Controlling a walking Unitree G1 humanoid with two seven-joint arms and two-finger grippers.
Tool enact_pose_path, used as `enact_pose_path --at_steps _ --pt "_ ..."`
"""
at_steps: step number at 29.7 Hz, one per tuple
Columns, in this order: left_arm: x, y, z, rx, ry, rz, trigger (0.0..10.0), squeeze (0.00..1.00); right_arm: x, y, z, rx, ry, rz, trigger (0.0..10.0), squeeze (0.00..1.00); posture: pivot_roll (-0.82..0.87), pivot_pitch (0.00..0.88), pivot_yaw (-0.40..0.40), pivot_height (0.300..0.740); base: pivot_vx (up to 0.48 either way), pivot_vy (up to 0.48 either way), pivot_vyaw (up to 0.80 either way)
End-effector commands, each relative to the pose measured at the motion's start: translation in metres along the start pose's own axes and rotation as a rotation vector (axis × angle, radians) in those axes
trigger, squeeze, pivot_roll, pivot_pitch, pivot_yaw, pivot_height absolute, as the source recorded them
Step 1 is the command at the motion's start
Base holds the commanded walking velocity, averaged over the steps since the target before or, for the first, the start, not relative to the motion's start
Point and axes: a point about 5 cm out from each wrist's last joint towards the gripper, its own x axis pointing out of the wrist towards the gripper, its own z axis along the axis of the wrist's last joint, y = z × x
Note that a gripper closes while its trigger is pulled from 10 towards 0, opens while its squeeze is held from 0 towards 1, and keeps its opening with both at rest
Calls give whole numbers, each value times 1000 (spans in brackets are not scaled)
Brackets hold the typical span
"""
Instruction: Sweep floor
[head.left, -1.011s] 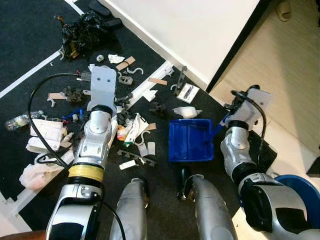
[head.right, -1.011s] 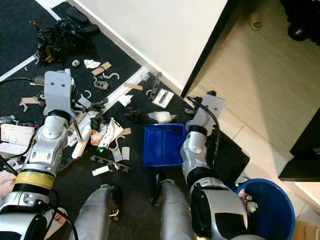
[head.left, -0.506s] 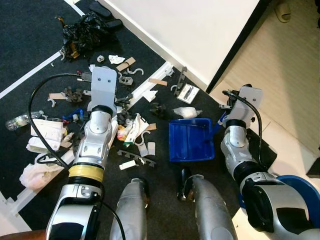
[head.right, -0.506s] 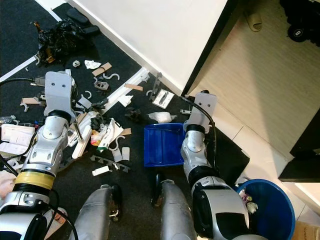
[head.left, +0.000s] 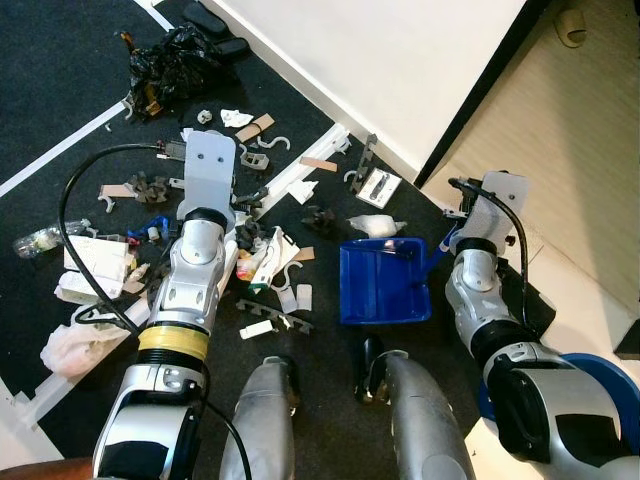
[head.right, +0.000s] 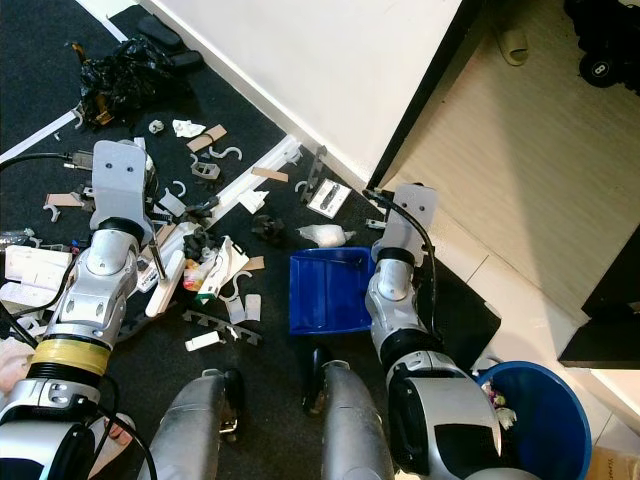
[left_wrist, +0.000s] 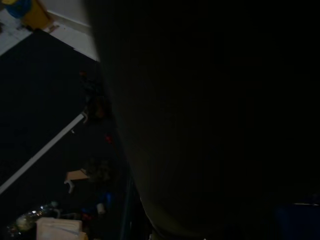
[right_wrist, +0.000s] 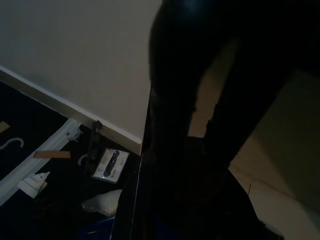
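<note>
Litter (head.left: 265, 255) of paper, plastic hooks and card scraps lies scattered over the black floor (head.left: 60, 80). My left arm (head.left: 195, 270) reaches out over it; the wrist block (head.left: 208, 172) hides its gripper. A blue dustpan (head.left: 383, 282) rests on the floor right of the litter, its handle (head.left: 440, 245) running up under my right wrist (head.left: 492, 198). In the right wrist view my right gripper (right_wrist: 200, 150) shows as a dark shape closed on that handle, with blue just below it.
A black rubbish bag (head.left: 170, 65) lies far left by the white wall (head.left: 380, 60). A blue bin (head.right: 535, 415) stands at my right, and a black mat (head.left: 535, 300) beside the right arm. A bottle (head.left: 35, 240) and white bag (head.left: 70, 345) lie left. My legs (head.left: 265, 420) stand below.
My right wrist dipped slightly; the dustpan stayed where it was. The left arm has stayed over the litter.
</note>
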Motion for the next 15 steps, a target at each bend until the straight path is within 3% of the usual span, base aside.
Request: enact_pose_path --at_steps 1,5,7,11,15 --pt "-5 -17 -20 -11 74 -40 10000 0 -20 -4 -43 -52 213 -1 10000 0 165 319 -49 740 0 0 0" --pt "2 -30 -21 -28 70 -40 10000 0 -19 -1 -39 -41 201 0 10000 0 153 319 -51 740 0 0 0" --pt "9 -46 -10 -99 37 -53 10000 0 -18 -2 -37 -36 188 2 10000 0 142 315 -50 740 0 0 0" --pt "15 -58 3 -173 4 -55 10000 0 -18 -4 -37 -33 182 0 10000 0 135 315 -50 740 0 0 0" --pt "24 -80 32 -309 -56 -62 10000 0 -18 -9 -39 -39 179 -5 10000 0 126 308 -44 740 0 0 0"
